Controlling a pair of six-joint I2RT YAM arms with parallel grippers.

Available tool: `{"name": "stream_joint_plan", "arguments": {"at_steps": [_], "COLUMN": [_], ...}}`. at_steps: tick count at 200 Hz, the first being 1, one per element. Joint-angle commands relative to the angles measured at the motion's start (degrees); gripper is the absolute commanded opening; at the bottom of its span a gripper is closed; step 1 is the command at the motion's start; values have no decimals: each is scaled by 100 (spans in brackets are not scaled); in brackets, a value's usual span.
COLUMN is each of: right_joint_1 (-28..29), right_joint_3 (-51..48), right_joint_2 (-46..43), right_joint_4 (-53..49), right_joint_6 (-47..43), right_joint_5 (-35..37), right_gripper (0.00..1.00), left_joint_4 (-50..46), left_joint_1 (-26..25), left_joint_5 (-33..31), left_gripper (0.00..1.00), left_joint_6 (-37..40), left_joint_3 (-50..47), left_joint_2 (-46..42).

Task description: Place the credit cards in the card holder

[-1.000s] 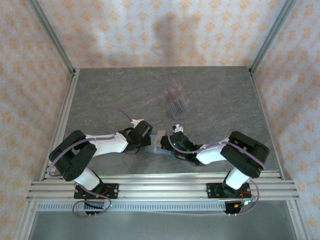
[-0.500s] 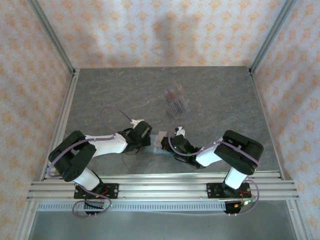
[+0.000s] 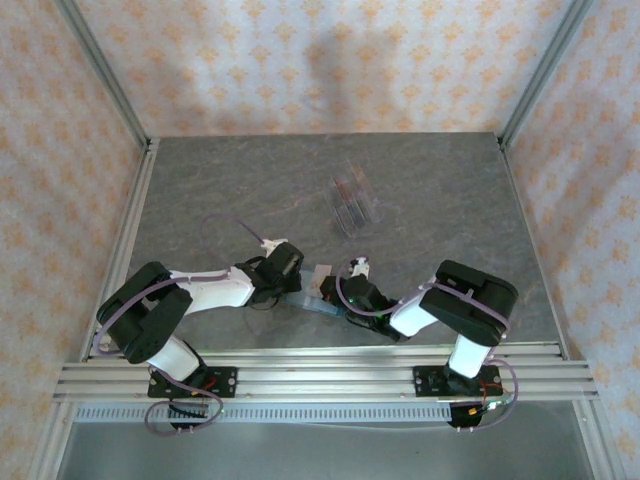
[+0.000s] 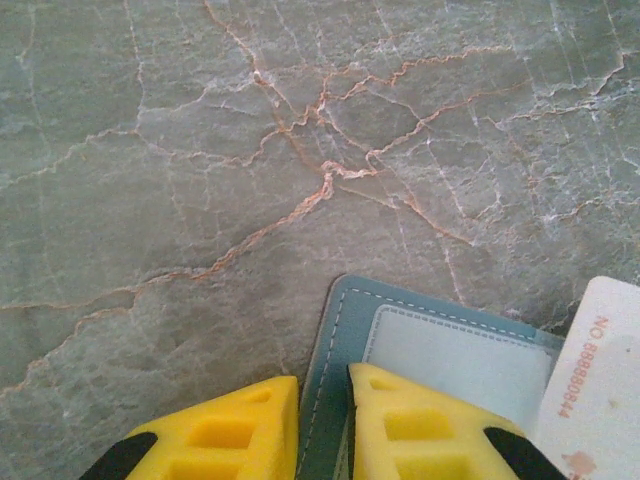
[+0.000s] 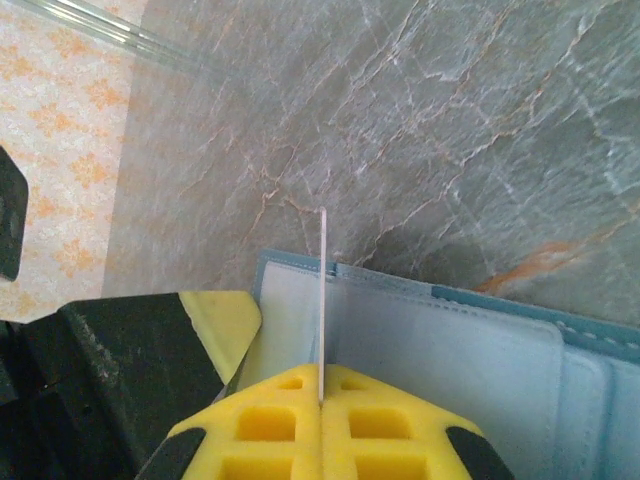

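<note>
Teal stitched card holder (image 4: 450, 350), one, and one thin white plastic card (image 5: 322, 280).
The left gripper (image 4: 323, 420) pinches the holder's edge; the right gripper (image 5: 321, 405) pinches the card.

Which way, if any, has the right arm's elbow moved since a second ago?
Yes: the right arm's elbow has swung left, away from the right side rail.

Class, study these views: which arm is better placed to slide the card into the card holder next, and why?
Right. The right pincer is shut on a white card, held edge-on over the card holder. The left pincer is clamped on the holder's edge, steadying it.
</note>
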Motion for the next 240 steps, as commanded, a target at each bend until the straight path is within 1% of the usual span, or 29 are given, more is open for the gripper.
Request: {"name": "stream_joint_plan", "arguments": {"at_steps": [1, 66, 87, 111, 133, 163, 187, 207, 240], "right_joint_1": [276, 380, 378, 385, 384, 382, 393, 396, 427], "right_joint_3": [62, 37, 188, 81, 80, 88, -116, -180, -342], "right_joint_2": [69, 83, 146, 298, 368, 514, 423, 316, 260], "right_joint_4": [-346, -392, -517, -226, -255, -158, -120, -288, -209], "right_joint_6": [-33, 66, 75, 293, 322, 489, 696, 737, 831], "right_joint_5": [-135, -130, -375, -433, -403, -540, -512, -544, -590], "right_gripper": [0, 0, 0, 0, 0, 0, 0, 0, 0], "left_joint_4": [-736, -703, -713, -686, -689, -694, -687, -672, -692], "left_joint_1": [-256, -264, -257, -264, -263, -257, -260, -264, -262], "left_joint_5": [1156, 1132, 1106, 1115, 1088, 1046, 1029, 1020, 1018], "left_gripper": [20, 20, 20, 20, 20, 20, 20, 20, 20], "left_joint_6": [-158, -182, -210, -243, -270, -307, -320, -332, -314], "left_joint_3": [-467, -493, -506, -520, -544, -607, -641, -652, -643], "left_joint_2": [608, 613, 598, 606, 614, 577, 567, 568, 563]}}
